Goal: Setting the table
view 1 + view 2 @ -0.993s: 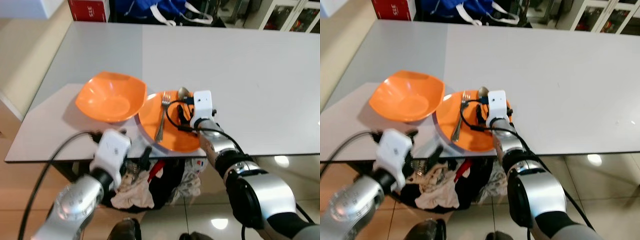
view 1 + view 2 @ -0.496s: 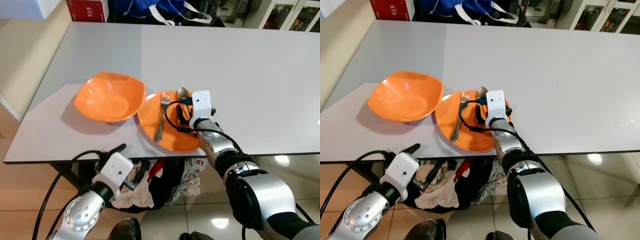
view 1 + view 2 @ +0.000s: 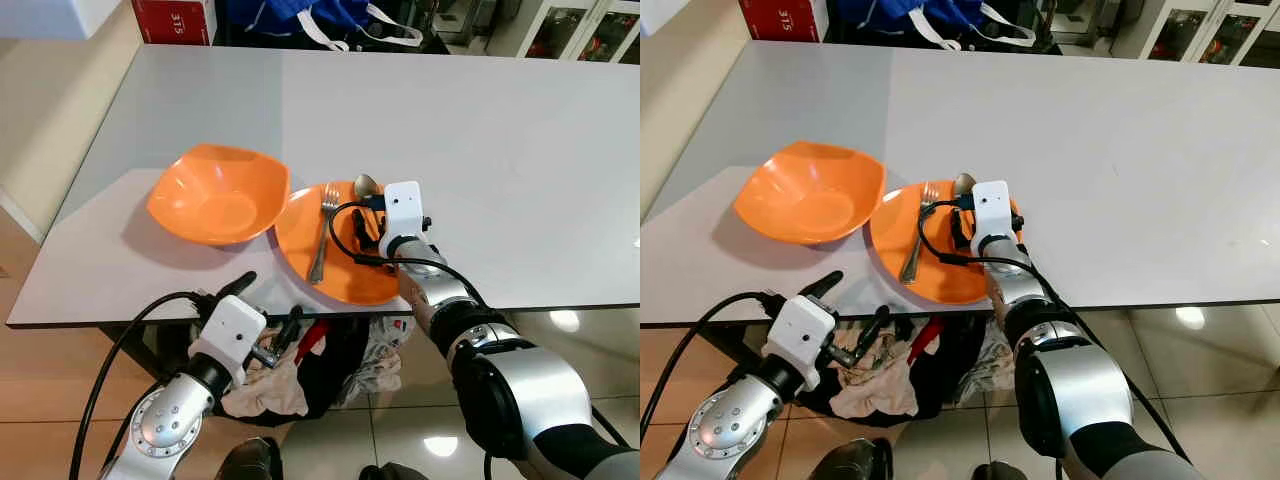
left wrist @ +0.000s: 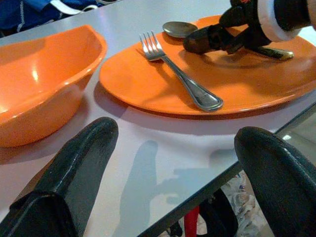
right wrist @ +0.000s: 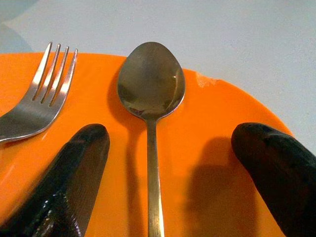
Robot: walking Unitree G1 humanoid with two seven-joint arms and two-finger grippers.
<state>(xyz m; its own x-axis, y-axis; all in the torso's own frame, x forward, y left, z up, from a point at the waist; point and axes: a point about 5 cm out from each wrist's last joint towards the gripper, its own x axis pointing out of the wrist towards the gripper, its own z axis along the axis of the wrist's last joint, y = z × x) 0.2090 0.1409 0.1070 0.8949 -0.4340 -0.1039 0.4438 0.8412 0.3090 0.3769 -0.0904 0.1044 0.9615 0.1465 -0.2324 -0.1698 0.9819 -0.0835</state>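
An orange plate (image 3: 350, 280) lies near the front edge of the grey table (image 3: 470, 120), with a fork (image 3: 322, 236) and a spoon (image 5: 150, 94) on it. An orange bowl (image 3: 220, 195) sits to the plate's left, touching its rim. My right gripper (image 5: 170, 138) hovers low over the plate, open, one finger on each side of the spoon's handle. My left gripper (image 4: 177, 133) is open at the table's front edge, level with the tabletop and pointing at the plate and bowl (image 4: 39, 79), with nothing between its fingers.
Crumpled clothes and dark bags (image 3: 290, 385) lie on the tiled floor under the table's front edge. A red box (image 3: 175, 18) and a blue bag (image 3: 300, 15) stand beyond the far edge. The table's right half is bare.
My left gripper has moved down slightly, to level with the tabletop at its front edge. The right gripper, plate, fork and spoon have stayed put.
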